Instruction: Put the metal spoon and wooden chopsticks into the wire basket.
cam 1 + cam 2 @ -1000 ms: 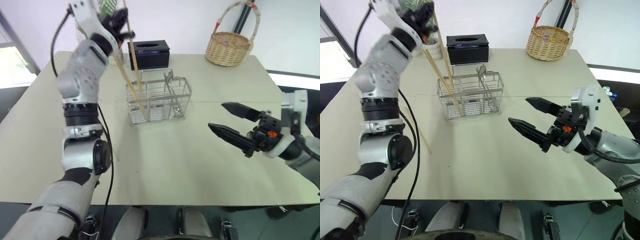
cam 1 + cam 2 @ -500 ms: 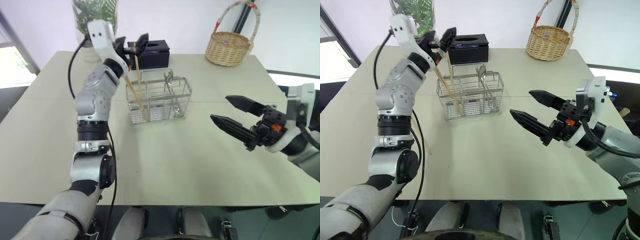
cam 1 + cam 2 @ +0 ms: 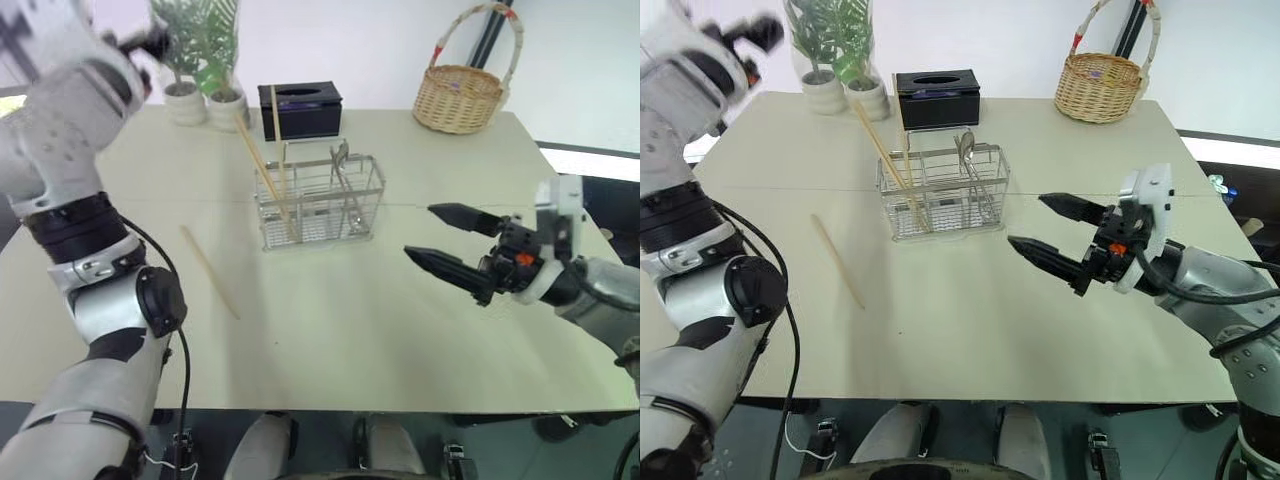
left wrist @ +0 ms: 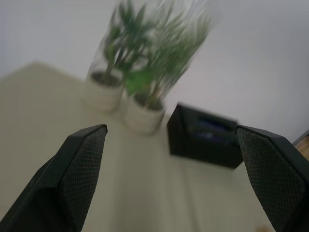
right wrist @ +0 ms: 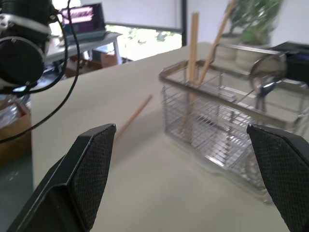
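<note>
From the head cameras, the wire basket (image 3: 320,201) stands mid-table with two wooden chopsticks (image 3: 262,170) leaning in its left compartment and the metal spoon (image 3: 967,150) upright in a right-hand one. One more chopstick (image 3: 209,271) lies flat on the table (image 3: 350,340), to the left of the basket and nearer the robot, well apart from it. The right gripper (image 3: 462,248) hovers to the right of the basket, jaws spread and holding nothing. The left arm is raised at the far left of the scene. The step in hand, as I judge it, is fetching the loose stick. The left arm is the better choice, since the stick lies on its side.

In the left wrist view, the left gripper (image 4: 174,159) points toward two potted plants (image 4: 140,92) and a black tissue box (image 4: 205,137) at the far edge, its fingers wide apart and empty. It would need to tip down and come nearer before closing.

In the right wrist view, the basket sits just ahead, with the spoon's bowl above the rim and the loose chopstick on the table beyond the basket's left end. To do this well, pinch the stick near its middle, across its width, so it does not pivot, then lift it clear of the rim before lowering it beside the other two.
</note>
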Robot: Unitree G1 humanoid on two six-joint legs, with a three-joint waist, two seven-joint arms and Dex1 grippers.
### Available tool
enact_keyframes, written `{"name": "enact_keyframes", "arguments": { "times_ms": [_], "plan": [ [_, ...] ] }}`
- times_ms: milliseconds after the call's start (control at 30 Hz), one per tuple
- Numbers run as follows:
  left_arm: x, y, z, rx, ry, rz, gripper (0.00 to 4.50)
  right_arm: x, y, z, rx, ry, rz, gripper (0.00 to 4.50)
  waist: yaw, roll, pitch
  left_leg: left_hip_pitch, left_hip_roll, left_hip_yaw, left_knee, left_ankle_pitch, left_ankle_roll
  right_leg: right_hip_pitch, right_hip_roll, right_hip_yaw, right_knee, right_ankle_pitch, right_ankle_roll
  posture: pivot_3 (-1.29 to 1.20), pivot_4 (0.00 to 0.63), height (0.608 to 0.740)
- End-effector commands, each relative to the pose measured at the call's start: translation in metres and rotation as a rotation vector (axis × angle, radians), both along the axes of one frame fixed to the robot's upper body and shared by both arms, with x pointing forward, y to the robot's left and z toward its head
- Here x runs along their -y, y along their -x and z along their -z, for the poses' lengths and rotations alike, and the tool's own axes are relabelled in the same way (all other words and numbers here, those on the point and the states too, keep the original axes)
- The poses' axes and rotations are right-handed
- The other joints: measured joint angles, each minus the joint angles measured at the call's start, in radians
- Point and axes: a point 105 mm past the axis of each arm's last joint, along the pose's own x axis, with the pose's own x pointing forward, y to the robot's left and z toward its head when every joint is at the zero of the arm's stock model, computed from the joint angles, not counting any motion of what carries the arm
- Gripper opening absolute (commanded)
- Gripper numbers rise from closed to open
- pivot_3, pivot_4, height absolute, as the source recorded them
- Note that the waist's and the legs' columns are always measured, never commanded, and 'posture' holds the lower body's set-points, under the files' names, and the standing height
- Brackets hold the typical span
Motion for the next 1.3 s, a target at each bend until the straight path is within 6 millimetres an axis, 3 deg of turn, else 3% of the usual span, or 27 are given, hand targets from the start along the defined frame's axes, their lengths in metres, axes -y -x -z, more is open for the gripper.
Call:
{"name": "enact_keyframes", "arguments": {
  "times_ms": [33, 267, 433, 1067, 1167, 1300],
  "plan": [
    [-0.008, 0.01, 0.031, -0.153, 0.024, -0.064, 4.47, 0.003, 0.0, -0.005, 0.04, 0.005, -0.006, 4.5, -0.001, -0.001, 0.0, 0.0, 0.0, 0.0, 0.0, 0.0, 0.0, 0.0, 0.0, 0.0, 0.0, 0.0, 0.0, 0.0, 0.15, 0.65],
    [0.005, 0.013, 0.093, -0.38, 0.026, -0.062, 4.47, 0.001, 0.002, -0.001, 0.022, 0.01, -0.023, 4.5, 0.001, -0.002, 0.001, -0.001, 0.0, 0.001, 0.0, 0.0, -0.003, -0.002, -0.003, 0.0, 0.0, 0.0, 0.0, 0.0, 0.15, 0.65],
    [0.007, 0.015, 0.119, -0.481, 0.01, -0.092, 4.47, 0.0, 0.005, 0.002, 0.009, 0.01, -0.02, 4.5, 0.0, -0.002, 0.001, -0.002, 0.0, 0.002, 0.0, -0.001, -0.004, -0.002, -0.003, 0.0, -0.001, 0.0, 0.0, 0.0, 0.15, 0.65],
    [0.003, -0.002, 0.177, -0.623, -0.009, -0.193, 4.47, 0.004, 0.016, 0.007, -0.015, -0.014, 0.026, 4.5, 0.001, 0.0, -0.001, 0.0, 0.001, 0.003, 0.0, -0.002, -0.005, 0.0, -0.004, 0.0, 0.0, 0.0, 0.0, 0.0, 0.15, 0.65],
    [-0.002, -0.004, 0.18, -0.619, -0.012, -0.2, 3.2, 0.003, 0.016, 0.008, -0.013, -0.016, 0.027, 4.5, 0.0, 0.001, -0.002, 0.001, 0.001, 0.003, 0.0, -0.002, -0.005, 0.0, -0.004, 0.0, 0.0, 0.0, 0.0, 0.0, 0.15, 0.65],
    [-0.006, -0.006, 0.182, -0.618, -0.005, -0.215, 1.11, 0.004, 0.016, 0.007, -0.01, -0.02, 0.031, 4.5, 0.003, 0.001, -0.002, 0.002, 0.001, 0.002, 0.0, -0.001, -0.005, 0.001, -0.004, 0.0, 0.0, 0.0, 0.0, 0.0, 0.15, 0.65]
  ]
}}
